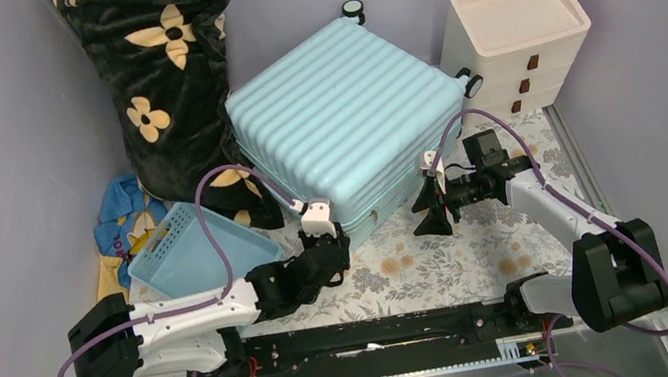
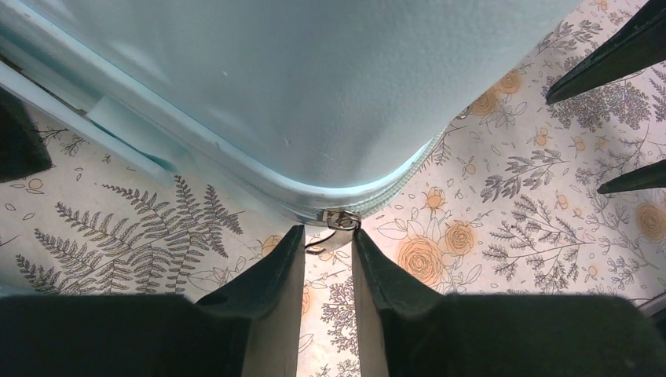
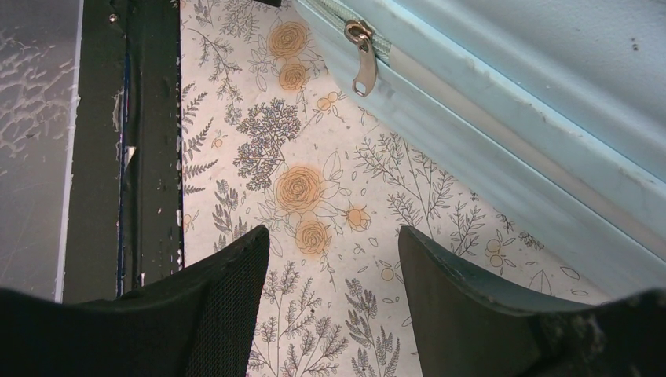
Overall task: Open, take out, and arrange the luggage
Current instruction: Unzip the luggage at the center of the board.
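Top external view takes in the whole floral-printed bench point(image 1: 444, 267). A plush black flowered blanket point(image 1: 163, 64) fills the far left corner, with a slatted blue plastic basket point(image 1: 188, 252) in front of it. The luggage point(image 1: 343, 111) lies flat mid-bench toward the far edge, ribbed aqua shell up. A cream drawer unit point(image 1: 514, 38) sits at the far right corner.

Only the left wrist view shows the black, wedge-shaped left fingers point(image 2: 271, 275) narrowly parted, tips flanking a metal zipper slider point(image 2: 339, 219) at the shell's rounded corner; contact cannot be told. Right wrist view shows the right fingers point(image 3: 228, 275) spread wide, apart from a second zipper pull point(image 3: 363, 67).
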Tool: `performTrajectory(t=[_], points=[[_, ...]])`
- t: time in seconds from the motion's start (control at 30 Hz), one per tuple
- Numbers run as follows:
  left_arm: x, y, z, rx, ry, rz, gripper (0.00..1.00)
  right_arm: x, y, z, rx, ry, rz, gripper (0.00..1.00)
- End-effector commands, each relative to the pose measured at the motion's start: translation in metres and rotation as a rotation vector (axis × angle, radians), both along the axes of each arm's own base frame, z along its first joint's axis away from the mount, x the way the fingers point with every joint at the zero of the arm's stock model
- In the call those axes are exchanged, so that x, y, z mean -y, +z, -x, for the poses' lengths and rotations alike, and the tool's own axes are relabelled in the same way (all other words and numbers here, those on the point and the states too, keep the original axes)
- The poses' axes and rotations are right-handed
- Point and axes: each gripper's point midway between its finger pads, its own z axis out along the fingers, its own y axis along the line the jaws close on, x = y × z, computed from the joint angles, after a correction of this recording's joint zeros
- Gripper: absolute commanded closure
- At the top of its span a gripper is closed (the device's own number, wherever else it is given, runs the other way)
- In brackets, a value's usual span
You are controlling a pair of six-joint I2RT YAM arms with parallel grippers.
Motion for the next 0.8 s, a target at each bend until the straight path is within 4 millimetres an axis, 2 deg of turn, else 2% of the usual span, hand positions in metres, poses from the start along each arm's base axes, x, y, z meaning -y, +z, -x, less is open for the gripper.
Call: performTrajectory(t=[0.0, 0.43, 0.77], points=[[-0.03, 0.014, -0.027, 0.096, 0.154, -0.021, 0.68, -0.005, 0.013, -0.005, 0.037, 0.025, -0.016, 0.32], [-0.033, 0.012, -0.028, 0.078, 0.148, -0.045, 0.61, -0.005, 0.013, -0.005, 0.038, 0.03, -0.015, 0.32], [-0.04, 0.012, -0.031, 0.068, 0.144, -0.014, 0.65, -0.004, 0.012, -0.004, 0.032, 0.033, -0.012, 0.32]])
